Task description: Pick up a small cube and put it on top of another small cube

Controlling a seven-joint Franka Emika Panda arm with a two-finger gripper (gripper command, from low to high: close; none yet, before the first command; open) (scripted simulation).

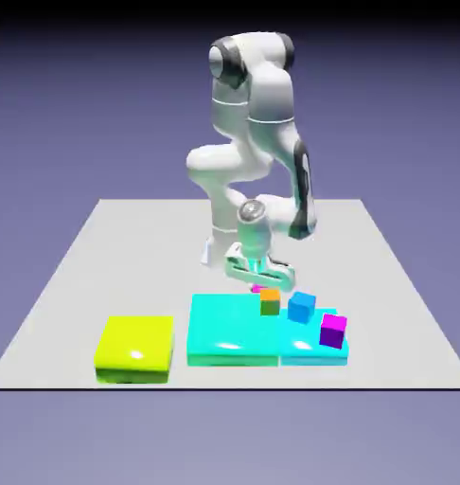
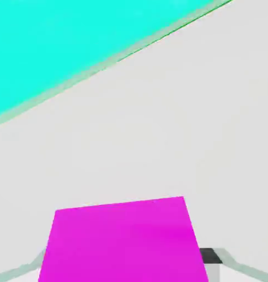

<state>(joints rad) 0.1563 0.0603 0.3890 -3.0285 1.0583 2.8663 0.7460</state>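
The small cube [image 2: 122,242] is bright magenta and fills the bottom of the hand view, sitting between my fingertips [image 2: 210,255]. In the exterior view only a sliver of the small cube [image 1: 257,288] shows, low by the table, just behind the cyan slab's far edge. My gripper [image 1: 258,282] points straight down and is shut on it. An orange cube [image 1: 270,301], a blue cube [image 1: 301,306] and a darker purple cube [image 1: 333,330] rest on the cyan slabs in front of the gripper.
A large cyan slab [image 1: 229,332] lies in front of the gripper, and a smaller cyan slab [image 1: 314,350] joins it on the exterior view's right. A yellow-green block [image 1: 134,348] sits at the exterior view's left. The cyan slab [image 2: 59,44] fills the hand view's upper left.
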